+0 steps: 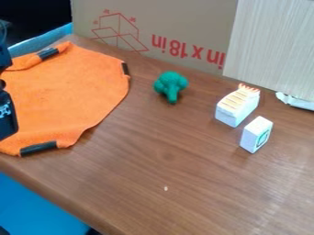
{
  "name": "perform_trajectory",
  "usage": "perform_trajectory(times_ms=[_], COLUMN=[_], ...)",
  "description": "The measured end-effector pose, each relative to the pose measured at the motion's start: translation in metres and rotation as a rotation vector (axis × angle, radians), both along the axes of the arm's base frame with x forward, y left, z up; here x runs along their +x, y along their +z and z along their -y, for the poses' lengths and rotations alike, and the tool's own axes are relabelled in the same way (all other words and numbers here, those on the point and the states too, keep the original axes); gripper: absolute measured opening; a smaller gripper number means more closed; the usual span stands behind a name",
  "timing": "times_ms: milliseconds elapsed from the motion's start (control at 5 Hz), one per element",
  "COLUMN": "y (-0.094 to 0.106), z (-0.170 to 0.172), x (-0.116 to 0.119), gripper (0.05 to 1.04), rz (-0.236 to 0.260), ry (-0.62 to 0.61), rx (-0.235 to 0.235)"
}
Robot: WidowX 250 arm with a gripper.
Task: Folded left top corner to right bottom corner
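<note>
The orange cloth (73,92) lies on the left part of the brown table. Dark strips mark its upper left, its upper right edge and its bottom edge. Near the top left, the cloth's border is raised in a curled ridge. At the left edge of the view is the black gripper (7,114), over the cloth's left side and partly cut off by the frame. That side of the cloth is partly hidden.
A green broccoli-like toy (171,86) stands right of the cloth. Farther right are a white block with a ridged, orange-tinted top (238,105) and a smaller white block (256,134). A cardboard box (178,27) and a pale panel (273,46) border the table's back. The front edge slants along the lower left.
</note>
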State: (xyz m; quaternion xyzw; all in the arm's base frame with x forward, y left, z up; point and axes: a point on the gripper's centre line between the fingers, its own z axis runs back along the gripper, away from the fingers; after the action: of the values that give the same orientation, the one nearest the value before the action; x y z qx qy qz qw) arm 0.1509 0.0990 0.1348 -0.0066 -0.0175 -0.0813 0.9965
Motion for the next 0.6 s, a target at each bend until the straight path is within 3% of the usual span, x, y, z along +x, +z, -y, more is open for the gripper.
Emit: perform_trajectory(times_ms=[200,400,600], y=[-0.003,-0.010,-0.008], z=[0.001,-0.030,-0.057], x=[-0.001,0.008,0.015], gripper=[1.001,0.999,0.999], rz=[-0.018,-0.080,-0.073], ry=[-0.005,0.036,0.064], rx=[-0.012,-0.057,-0.070])
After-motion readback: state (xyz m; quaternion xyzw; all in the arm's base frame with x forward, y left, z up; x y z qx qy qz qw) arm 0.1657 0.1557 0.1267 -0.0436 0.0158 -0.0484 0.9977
